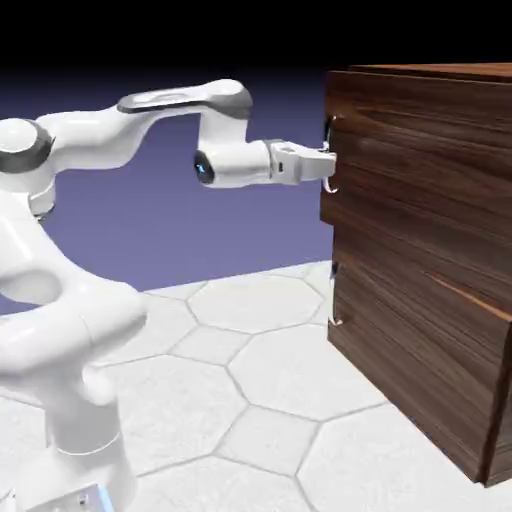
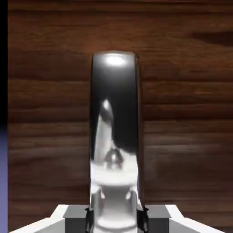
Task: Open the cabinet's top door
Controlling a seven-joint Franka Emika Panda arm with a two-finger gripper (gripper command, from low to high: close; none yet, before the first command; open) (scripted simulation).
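Observation:
The cabinet (image 1: 430, 230) is a big dark wood-grain box at the exterior view's right, its front seen at a slant. My gripper (image 1: 327, 161) reaches level from the left to the upper part of that front, at the top door's silver bar handle (image 1: 330, 185). In the hand view the handle (image 2: 114, 113) stands upright and large in front of the top door (image 2: 182, 91). It runs down between my grey fingertips (image 2: 68, 217), and my gripper (image 2: 114, 219) is shut on it. The door looks slightly ajar.
A smaller handle (image 1: 336, 296) shows lower on the cabinet's front. The cabinet stands on a white floor (image 1: 260, 380) with a hexagon pattern. My arm's base and elbow (image 1: 70, 330) fill the lower left.

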